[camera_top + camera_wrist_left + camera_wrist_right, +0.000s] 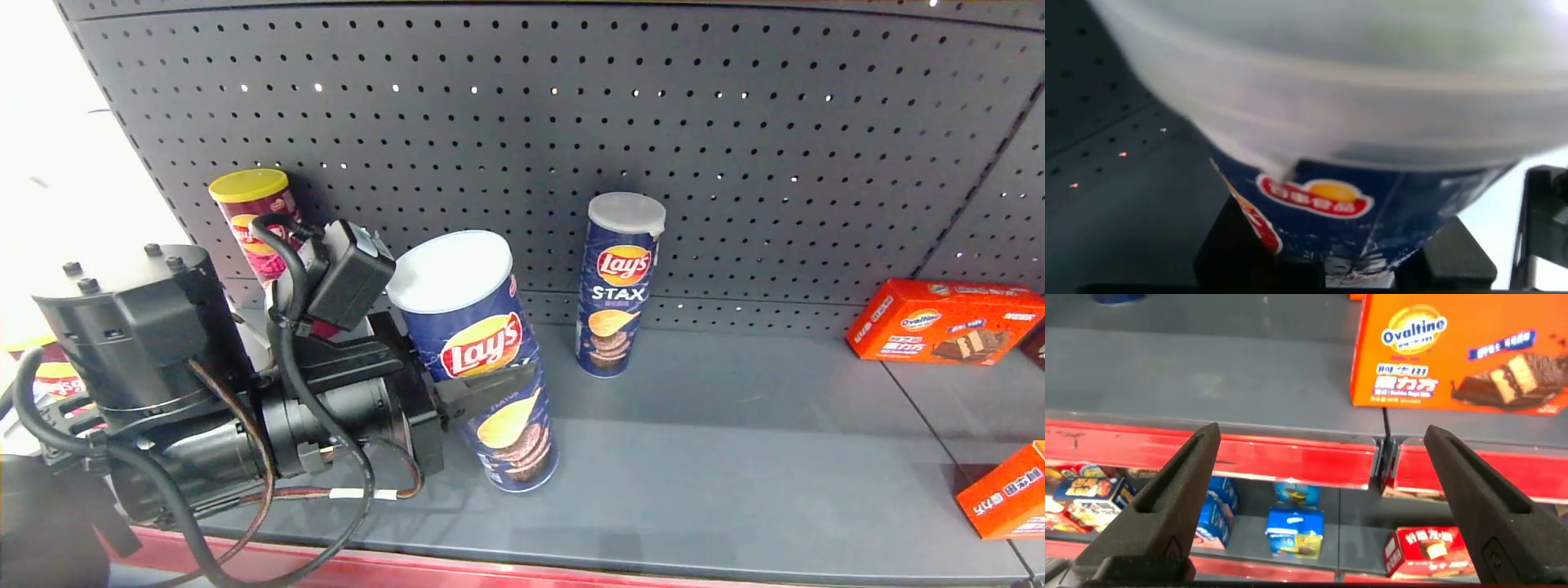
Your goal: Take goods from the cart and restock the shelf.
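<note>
**Restocking, left arm at the shelf.** A blue chip can (482, 359), tilted with its white lid leaning to the left, is clamped at mid-height between the fingers of the left gripper (490, 385) over the front left part of the grey shelf (735, 457); whether its base touches the board cannot be told. A second blue can (618, 286) is stood upright at the back of the shelf, a maroon can (255, 220) at its back left, an orange box (947, 320) at its back right and another box (1008, 492) at its front right. The right gripper (1321, 433) is held with its fingers spread wide and nothing between them, just before the shelf's red front edge (1290, 461).
</note>
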